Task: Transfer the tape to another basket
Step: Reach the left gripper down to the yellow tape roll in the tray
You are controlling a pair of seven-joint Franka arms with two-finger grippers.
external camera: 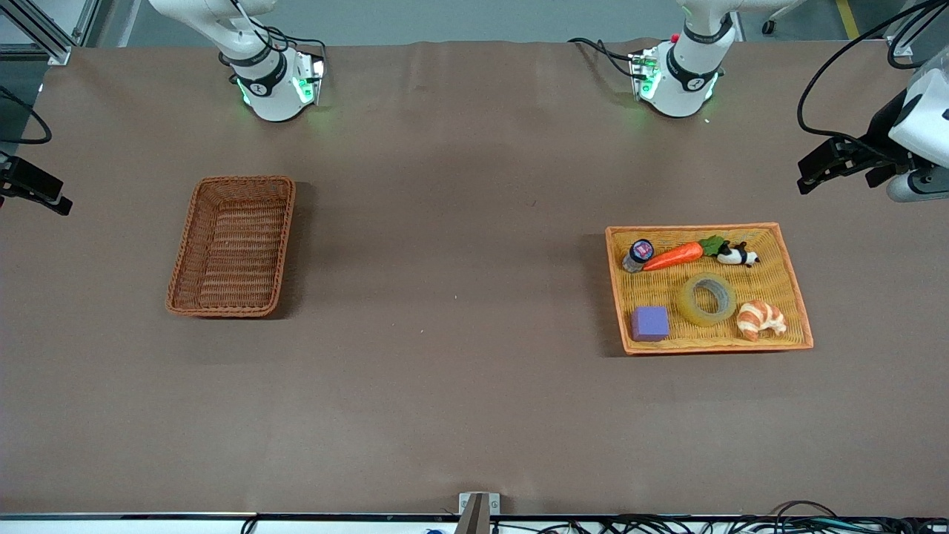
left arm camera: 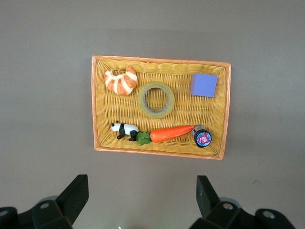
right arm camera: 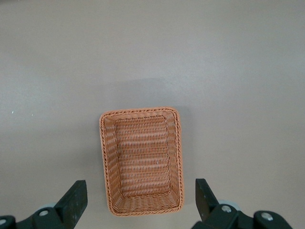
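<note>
The left gripper (left arm camera: 138,200) hangs high over the table (external camera: 460,386) at the left arm's end, its two fingers (left arm camera: 76,193) spread wide with nothing between them, looking straight down on a shallow orange-yellow tray basket (left arm camera: 97,105). The tape (left arm camera: 156,99) lies flat in that tray, roughly in its middle, a yellowish see-through ring with its hole facing up. A croissant (left arm camera: 121,80) lies near the tape toward the left arm's end of the tray, and a purple block (left arm camera: 204,85) sits toward the other end, in the corner nearer the front camera. Along the tray's edge farther from the front camera lie a small panda figure (left arm camera: 125,130), a carrot (left arm camera: 170,133) with green leaves pointing at the panda, and a small jar with a printed lid (left arm camera: 202,138) at the carrot's tip; the tape touches none of these. The right gripper (right arm camera: 138,202) likewise hangs high over the right arm's end of the table, its fingers (right arm camera: 75,196) wide apart and holding nothing, above a darker reddish-brown wicker basket (right arm camera: 107,157). That basket has raised sides and nothing inside it, and it stands well apart from the tray, with bare brown tabletop between them. Neither gripper touches anything.
</note>
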